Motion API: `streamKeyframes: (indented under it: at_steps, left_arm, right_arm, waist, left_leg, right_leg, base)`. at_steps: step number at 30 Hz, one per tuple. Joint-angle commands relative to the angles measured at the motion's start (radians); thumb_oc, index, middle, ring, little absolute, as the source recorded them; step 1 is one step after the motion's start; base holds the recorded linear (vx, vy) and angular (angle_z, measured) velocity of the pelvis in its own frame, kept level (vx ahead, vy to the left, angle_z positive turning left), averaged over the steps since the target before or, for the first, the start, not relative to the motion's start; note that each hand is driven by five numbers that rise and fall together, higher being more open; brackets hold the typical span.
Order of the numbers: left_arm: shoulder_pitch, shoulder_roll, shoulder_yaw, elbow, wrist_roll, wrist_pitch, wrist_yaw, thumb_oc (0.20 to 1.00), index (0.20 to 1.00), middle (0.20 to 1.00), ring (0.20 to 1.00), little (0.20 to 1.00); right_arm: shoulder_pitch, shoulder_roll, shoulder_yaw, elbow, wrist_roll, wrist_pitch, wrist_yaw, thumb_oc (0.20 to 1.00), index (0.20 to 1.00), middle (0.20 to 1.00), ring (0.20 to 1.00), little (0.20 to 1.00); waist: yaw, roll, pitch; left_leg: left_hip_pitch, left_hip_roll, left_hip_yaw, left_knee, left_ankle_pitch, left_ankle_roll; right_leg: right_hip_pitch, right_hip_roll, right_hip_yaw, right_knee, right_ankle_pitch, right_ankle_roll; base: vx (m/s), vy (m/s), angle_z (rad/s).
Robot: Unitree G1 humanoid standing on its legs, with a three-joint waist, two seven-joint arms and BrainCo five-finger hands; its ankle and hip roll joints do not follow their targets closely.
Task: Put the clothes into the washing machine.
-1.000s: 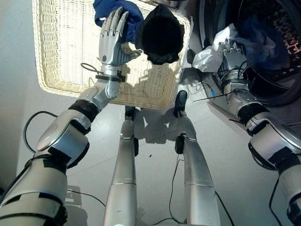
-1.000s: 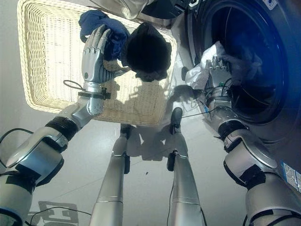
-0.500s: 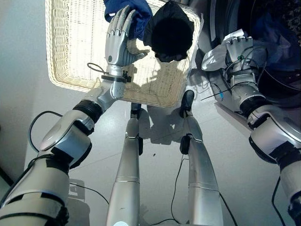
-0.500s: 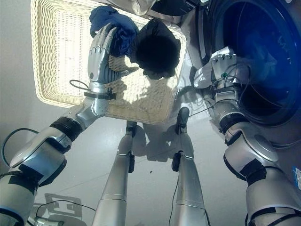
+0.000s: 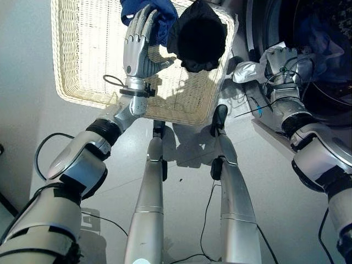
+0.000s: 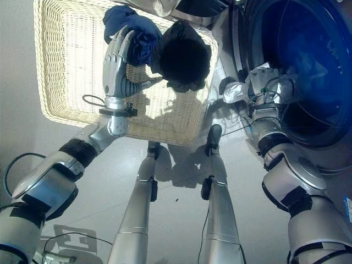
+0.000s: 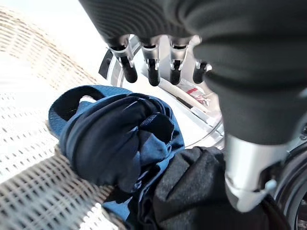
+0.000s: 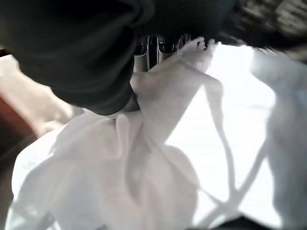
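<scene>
My left hand (image 5: 137, 48) hovers open over the wicker basket (image 5: 82, 66), its straight fingers (image 7: 152, 72) just above a crumpled blue garment (image 7: 110, 139). A black garment (image 5: 198, 36) lies against the blue one in the basket's corner nearest the machine. At the washing machine's round opening (image 6: 308, 71), my right hand (image 5: 280, 59) is shut on a white cloth (image 5: 246, 71) that hangs over the door rim towards the basket. The same white cloth (image 8: 120, 182) drapes down from the curled fingers in the right wrist view. Dark blue clothes (image 5: 324, 33) lie inside the drum.
The basket stands on the pale floor (image 5: 275, 165), close beside the machine front. Most of the basket's bottom is bare wicker (image 6: 66, 55). A light object stands beyond the basket's far rim.
The whole picture shifted a second ago, so the camera moved. The white cloth now hangs smaller and more bunched beside the right hand. The left hand stays over the blue garment.
</scene>
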Motion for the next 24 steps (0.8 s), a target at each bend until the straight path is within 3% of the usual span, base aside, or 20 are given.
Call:
streamKeyframes:
  at_steps: [1, 5, 8, 10, 13, 14, 17, 20, 22, 23, 24]
  left_arm:
    - [0.016, -0.025, 0.124, -0.043, -0.041, -0.024, 0.024, 1.000, 1.000, 1.000, 1.000, 1.000]
    - [0.038, -0.013, 0.139, -0.059, -0.036, -0.018, 0.023, 1.000, 1.000, 1.000, 1.000, 1.000]
    - [0.061, 0.015, 0.144, -0.095, -0.037, -0.002, 0.020, 1.000, 1.000, 1.000, 1.000, 1.000]
    - [0.068, 0.027, 0.142, -0.105, -0.038, 0.004, 0.016, 1.000, 1.000, 1.000, 1.000, 1.000]
    - [0.099, 0.075, 0.132, -0.134, -0.019, 0.022, 0.007, 1.000, 1.000, 1.000, 1.000, 1.000]
    - [0.111, 0.085, 0.134, -0.135, -0.015, 0.018, 0.010, 1.000, 1.000, 1.000, 1.000, 1.000]
    - [0.155, 0.119, 0.133, -0.137, 0.006, 0.037, 0.025, 1.000, 1.000, 1.000, 1.000, 1.000]
    - [0.147, 0.133, 0.126, -0.116, -0.005, 0.045, 0.015, 1.000, 1.000, 1.000, 1.000, 1.000]
    - [0.131, 0.144, 0.117, -0.079, -0.014, 0.045, 0.007, 1.000, 1.000, 1.000, 1.000, 1.000]
    - [0.123, 0.148, 0.112, -0.069, -0.016, 0.044, 0.003, 1.000, 1.000, 1.000, 1.000, 1.000]
    - [0.094, 0.155, 0.094, -0.040, -0.017, 0.046, -0.007, 1.000, 1.000, 1.000, 1.000, 1.000]
  right_arm:
    - [0.024, -0.070, -0.075, -0.006, 0.387, -0.017, -0.095, 0.200, 0.200, 0.200, 0.200, 0.200]
    - [0.038, -0.097, -0.192, -0.018, 0.563, -0.053, -0.167, 0.200, 0.200, 0.200, 0.200, 0.200]
    - [0.033, -0.166, -0.294, -0.041, 0.770, -0.134, -0.273, 0.200, 0.200, 0.200, 0.200, 0.200]
    - [0.026, -0.190, -0.310, -0.047, 0.812, -0.163, -0.315, 0.200, 0.200, 0.200, 0.200, 0.200]
    - [-0.022, -0.295, -0.349, -0.076, 0.997, -0.319, -0.498, 0.200, 0.200, 0.200, 0.200, 0.200]
    - [-0.023, -0.310, -0.357, -0.088, 1.007, -0.334, -0.519, 0.200, 0.200, 0.200, 0.200, 0.200]
    - [-0.030, -0.375, -0.378, -0.182, 0.978, -0.426, -0.720, 0.200, 0.200, 0.200, 0.200, 0.200]
    - [-0.052, -0.397, -0.370, -0.195, 0.979, -0.439, -0.753, 0.200, 0.200, 0.200, 0.200, 0.200]
    - [-0.067, -0.412, -0.357, -0.184, 0.971, -0.443, -0.719, 0.200, 0.200, 0.200, 0.200, 0.200]
    - [-0.072, -0.411, -0.351, -0.182, 0.970, -0.438, -0.711, 0.319, 0.319, 0.319, 0.319, 0.319]
    - [-0.087, -0.402, -0.331, -0.173, 0.993, -0.427, -0.684, 0.931, 0.931, 0.931, 0.931, 0.931]
  waist:
    - [-0.028, 0.109, -0.008]
    - [-0.031, 0.106, -0.008]
    - [-0.035, 0.094, -0.008]
    - [-0.035, 0.088, -0.008]
    - [-0.038, 0.063, -0.008]
    - [-0.040, 0.058, -0.008]
    - [-0.052, 0.039, -0.008]
    - [-0.057, 0.035, -0.008]
    - [-0.063, 0.035, -0.008]
    - [-0.063, 0.035, -0.008]
    - [-0.063, 0.036, -0.008]
  left_leg:
    - [-0.001, -0.116, 0.050, -0.059, 0.051, 0.096]
    - [0.000, -0.113, 0.050, -0.051, 0.042, 0.096]
    - [0.006, -0.104, 0.044, -0.051, 0.030, 0.094]
    - [0.006, -0.102, 0.041, -0.048, 0.026, 0.092]
    - [0.010, -0.096, 0.024, -0.039, 0.008, 0.090]
    - [0.012, -0.095, 0.022, -0.039, 0.006, 0.091]
    - [0.024, -0.088, 0.019, -0.044, -0.003, 0.092]
    - [0.030, -0.084, 0.020, -0.046, -0.005, 0.092]
    - [0.036, -0.083, 0.022, -0.048, -0.005, 0.092]
    - [0.038, -0.084, 0.021, -0.050, -0.005, 0.092]
    - [0.041, -0.086, 0.021, -0.052, -0.004, 0.092]
  right_leg:
    - [0.013, 0.090, -0.082, 0.076, -0.058, 0.077]
    - [0.015, 0.089, -0.081, 0.079, -0.058, 0.080]
    - [0.019, 0.085, -0.081, 0.079, -0.057, 0.086]
    - [0.019, 0.085, -0.080, 0.082, -0.057, 0.087]
    - [0.029, 0.086, -0.081, 0.082, -0.057, 0.095]
    - [0.031, 0.088, -0.081, 0.081, -0.056, 0.095]
    - [0.045, 0.097, -0.078, 0.071, -0.058, 0.095]
    - [0.051, 0.099, -0.076, 0.071, -0.063, 0.093]
    - [0.054, 0.102, -0.073, 0.074, -0.070, 0.091]
    - [0.057, 0.102, -0.072, 0.072, -0.072, 0.091]
    - [0.060, 0.102, -0.072, 0.069, -0.076, 0.089]
  base:
    - [0.00, 0.000, 0.00]
    - [0.00, 0.000, 0.00]
    - [0.00, 0.000, 0.00]
    - [0.00, -0.026, 0.00]
    - [0.00, -0.070, -0.01]
    - [-0.01, -0.042, -0.04]
    - [-0.01, 0.004, -0.05]
    - [0.00, 0.018, -0.02]
    - [0.01, 0.045, -0.03]
    - [0.00, 0.049, -0.03]
    - [-0.01, 0.036, -0.02]
